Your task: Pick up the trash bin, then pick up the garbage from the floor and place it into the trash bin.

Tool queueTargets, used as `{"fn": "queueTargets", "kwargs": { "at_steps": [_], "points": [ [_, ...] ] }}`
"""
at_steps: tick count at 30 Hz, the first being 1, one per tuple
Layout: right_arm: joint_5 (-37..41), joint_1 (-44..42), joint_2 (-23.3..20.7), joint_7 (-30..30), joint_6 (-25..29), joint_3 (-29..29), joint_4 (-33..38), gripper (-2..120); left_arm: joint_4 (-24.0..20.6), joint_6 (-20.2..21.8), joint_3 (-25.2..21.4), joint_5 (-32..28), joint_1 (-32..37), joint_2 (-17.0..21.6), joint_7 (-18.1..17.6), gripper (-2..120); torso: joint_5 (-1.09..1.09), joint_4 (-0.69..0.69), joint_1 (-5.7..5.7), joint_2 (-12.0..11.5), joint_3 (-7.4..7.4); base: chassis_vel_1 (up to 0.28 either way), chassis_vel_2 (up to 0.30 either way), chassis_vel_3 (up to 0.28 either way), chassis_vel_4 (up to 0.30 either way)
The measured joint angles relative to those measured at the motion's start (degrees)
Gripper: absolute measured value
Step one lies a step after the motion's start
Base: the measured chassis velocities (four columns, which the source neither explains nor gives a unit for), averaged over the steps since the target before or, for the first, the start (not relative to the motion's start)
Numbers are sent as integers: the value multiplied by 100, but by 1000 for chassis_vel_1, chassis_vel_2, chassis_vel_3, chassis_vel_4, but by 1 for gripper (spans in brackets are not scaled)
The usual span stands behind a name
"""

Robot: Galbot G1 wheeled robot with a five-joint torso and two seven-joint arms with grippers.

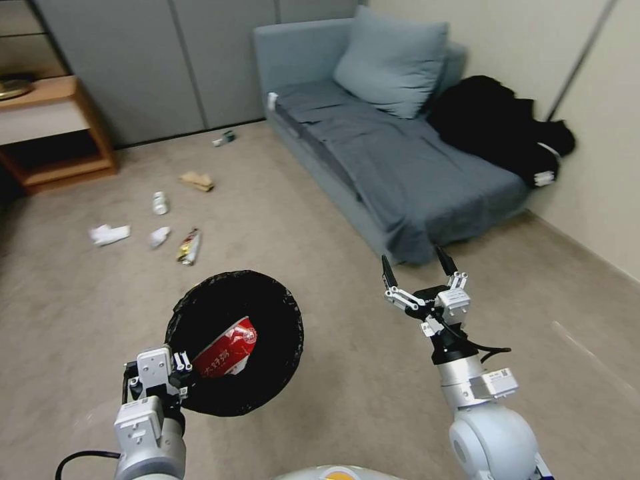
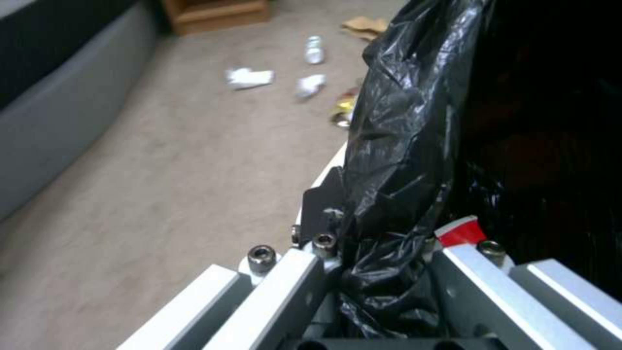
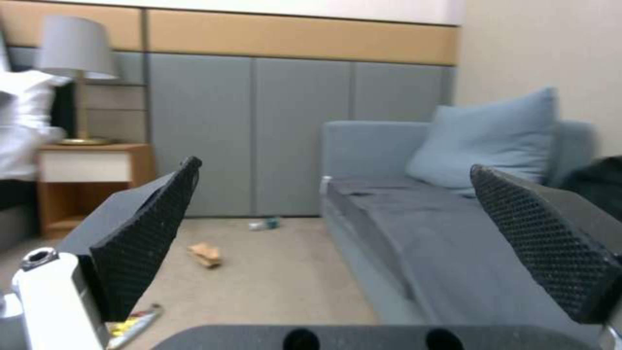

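The trash bin (image 1: 283,303), lined with a black bag (image 2: 402,146), hangs tilted above the carpet with my left gripper (image 1: 179,375) shut on its near rim. A red packet (image 1: 227,350) lies inside it. My right gripper (image 1: 417,261) is raised over the carpet in front of the sofa, open and holding nothing, its fingers (image 3: 149,233) wide apart. Garbage lies on the floor ahead to the left: a foil wrapper (image 1: 189,246), two white tissues (image 1: 109,234) (image 1: 159,236), a small bottle (image 1: 160,202), a brown paper bag (image 1: 197,180) and another bottle (image 1: 225,139) by the wall.
A grey-blue sofa (image 1: 400,153) with a pillow (image 1: 390,60) and a heap of black clothing (image 1: 500,127) fills the right side. A wooden nightstand (image 1: 53,133) stands at the far left, with a lamp (image 3: 71,48) on it. Open carpet lies between me and the litter.
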Motion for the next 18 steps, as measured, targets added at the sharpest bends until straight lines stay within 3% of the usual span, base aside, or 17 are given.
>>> {"fn": "queueTargets", "kwargs": {
  "at_steps": [18],
  "points": [
    [-46, -69, 55, -86, 55, 48, -19, 100, 109, -47, 80, 39, -49, 17, 52, 1, 0, -1, 0, 0, 0, 118, 132, 124, 120]
  ]
}}
